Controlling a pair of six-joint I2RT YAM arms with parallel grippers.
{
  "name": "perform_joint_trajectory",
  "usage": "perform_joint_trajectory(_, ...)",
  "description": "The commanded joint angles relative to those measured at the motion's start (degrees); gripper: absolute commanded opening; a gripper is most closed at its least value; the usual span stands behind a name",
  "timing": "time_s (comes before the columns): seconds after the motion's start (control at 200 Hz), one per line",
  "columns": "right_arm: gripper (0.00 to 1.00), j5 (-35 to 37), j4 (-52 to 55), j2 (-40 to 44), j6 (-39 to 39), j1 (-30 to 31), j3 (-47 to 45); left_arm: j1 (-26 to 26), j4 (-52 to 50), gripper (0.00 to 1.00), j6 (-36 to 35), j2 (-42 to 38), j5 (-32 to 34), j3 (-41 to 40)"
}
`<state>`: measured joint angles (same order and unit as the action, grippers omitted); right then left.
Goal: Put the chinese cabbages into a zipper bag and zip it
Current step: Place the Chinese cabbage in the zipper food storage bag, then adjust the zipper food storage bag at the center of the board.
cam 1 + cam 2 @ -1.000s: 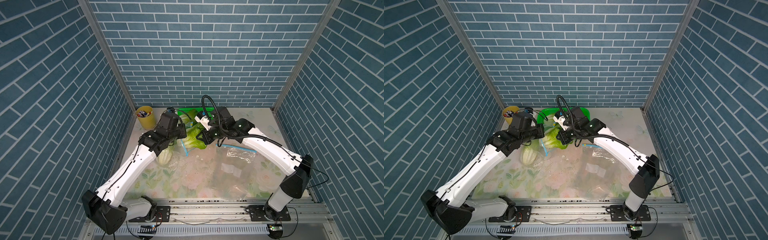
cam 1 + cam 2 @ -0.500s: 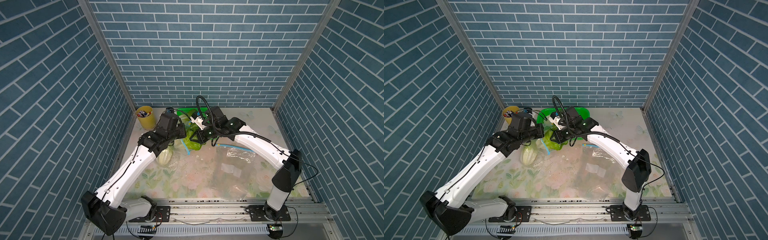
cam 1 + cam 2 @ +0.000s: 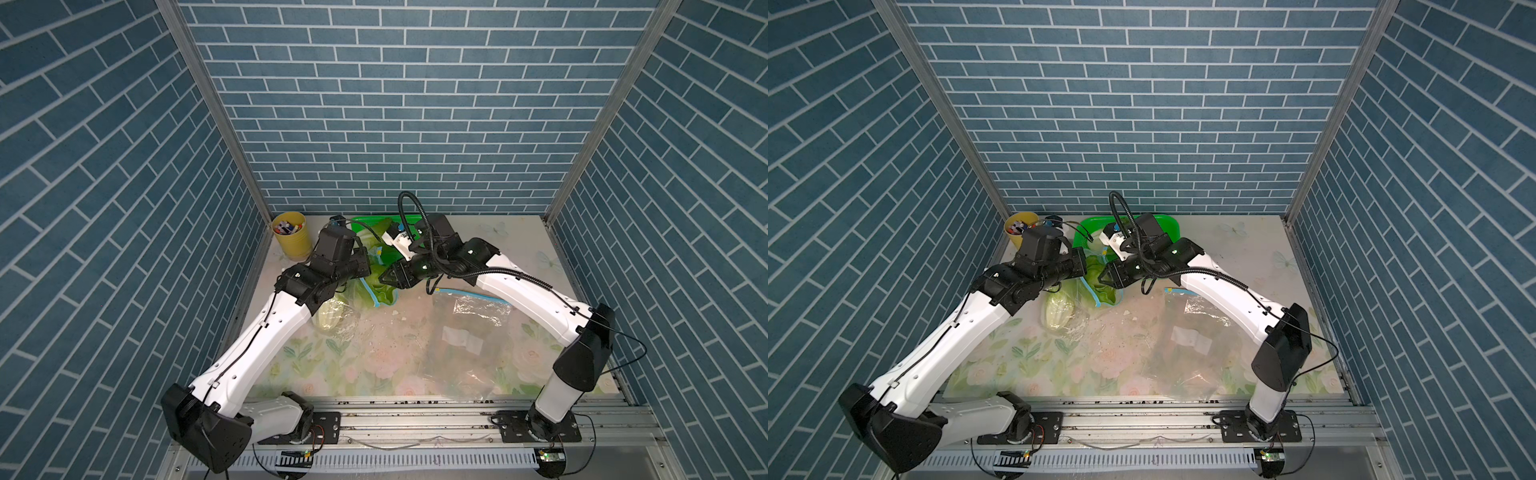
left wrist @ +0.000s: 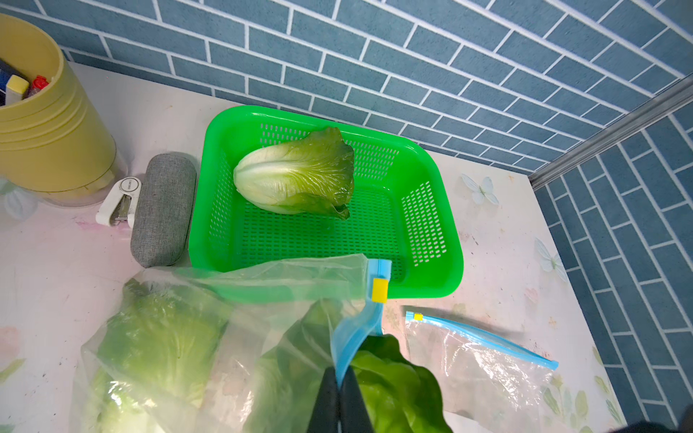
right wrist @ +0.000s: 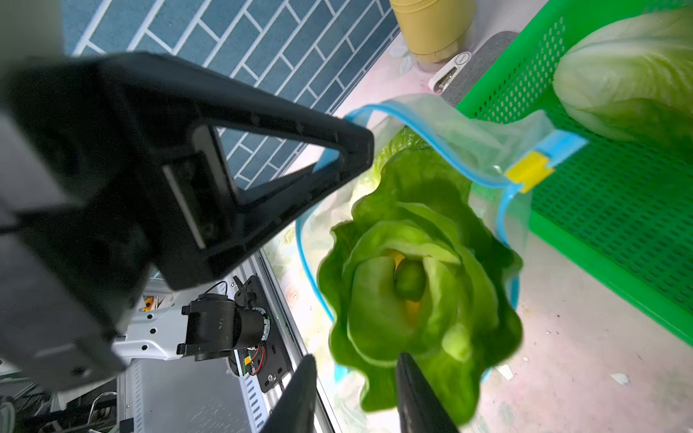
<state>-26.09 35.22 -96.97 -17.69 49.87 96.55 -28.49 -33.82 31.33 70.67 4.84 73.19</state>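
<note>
Left gripper (image 4: 339, 378) clenched on zipper bag (image 4: 240, 337) rim. Right gripper (image 5: 356, 390) released, jaws apart by second cabbage (image 5: 412, 281), its leaves sticking from the bag mouth. First cabbage (image 4: 161, 337) inside; third cabbage (image 4: 296, 172) in green basket (image 4: 455, 258), far. I fear the protruding leaves slide out or foul the zip.

cabbage (image 5: 420, 285) in zipper bag (image 5: 487, 150) (leaves protruding), fingers (image 5: 296, 397) apart

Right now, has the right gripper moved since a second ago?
Yes. In a top view the right gripper has shifted slightly toward the yellow cup.
</note>
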Motion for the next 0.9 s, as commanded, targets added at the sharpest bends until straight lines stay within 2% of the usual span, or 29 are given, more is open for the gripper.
perform_joint_trajectory(0.0,0.42,6.9,0.0,4.9,-1.0,-0.1,-2.3,0.5,1.3,0.00,0.4,-1.5,0.5,-0.9)
perform_joint_trajectory(0.165,0.43,13.3,1.0,6.4,-6.2,-1.8,-6.8,0.6,1.7,0.00,0.6,-1.8,0.5,-1.5)
perform_joint_trajectory(0.54,0.39,9.2,-3.5,4.3,-14.3,-2.3,-13.8,0.7,1.8,0.00,0.6,-2.0,0.4,-1.7)
perform_joint_trajectory(0.895,0.37,3.8,-9.2,-2.1,-19.2,-2.4,-15.1,0.7,2.2,0.00,0.8,-1.8,-0.1,-1.9)
